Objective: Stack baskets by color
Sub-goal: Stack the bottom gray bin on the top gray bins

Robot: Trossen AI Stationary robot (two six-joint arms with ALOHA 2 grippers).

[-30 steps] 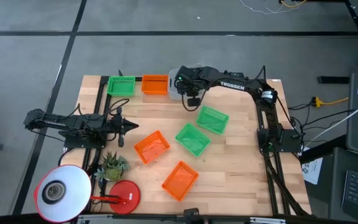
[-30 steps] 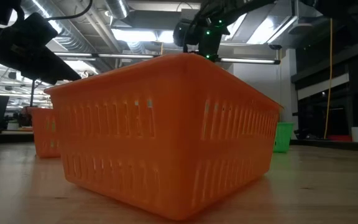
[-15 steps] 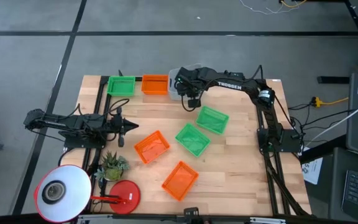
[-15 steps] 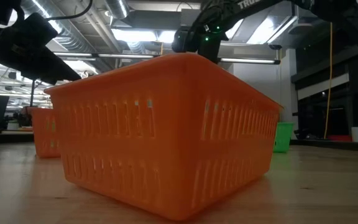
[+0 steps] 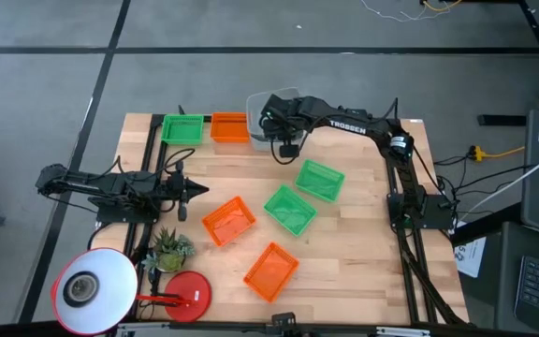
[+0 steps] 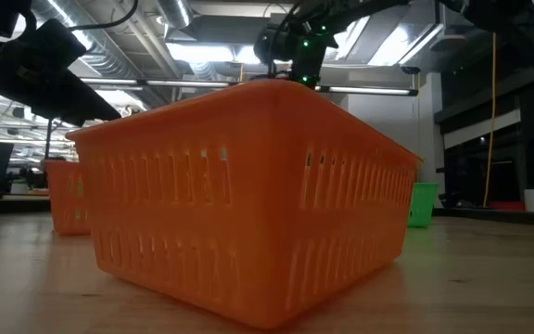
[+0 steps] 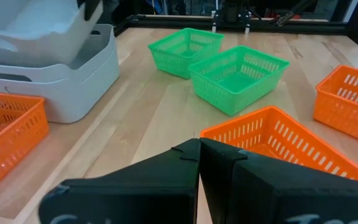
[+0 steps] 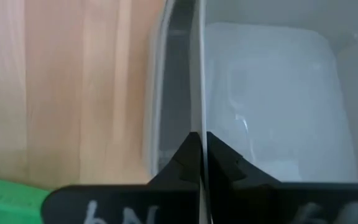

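Note:
At the table's far edge, my right gripper (image 5: 282, 133) is shut on a light grey basket (image 5: 262, 105). That basket shows tilted (image 7: 36, 28) above another grey basket (image 7: 67, 87) that stands on the table. Beside them stand an orange basket (image 5: 231, 127) and a green basket (image 5: 182, 128). Two green baskets (image 5: 319, 180) (image 5: 290, 210) and two orange ones (image 5: 228, 221) (image 5: 271, 271) lie loose mid-table. My left gripper (image 5: 195, 190) waits shut at the left, touching nothing. My right gripper pinches one side wall of the upper grey basket at its rim (image 8: 198, 118), one finger inside the basket and one outside. The fingers slant steeply down from above. The basket hangs tilted, raised over the grey basket beneath it.
A small potted plant (image 5: 168, 249), a red round lamp base (image 5: 187, 294) and a white lamp shade (image 5: 87, 290) stand at the near left corner. In the low view an orange basket (image 6: 248, 204) fills the foreground. Bare wood lies at the near right.
My right gripper has shut on the upper grey basket's wall and risen a little. The basket has tipped and come up from the grey basket below, shifting toward the table's far edge.

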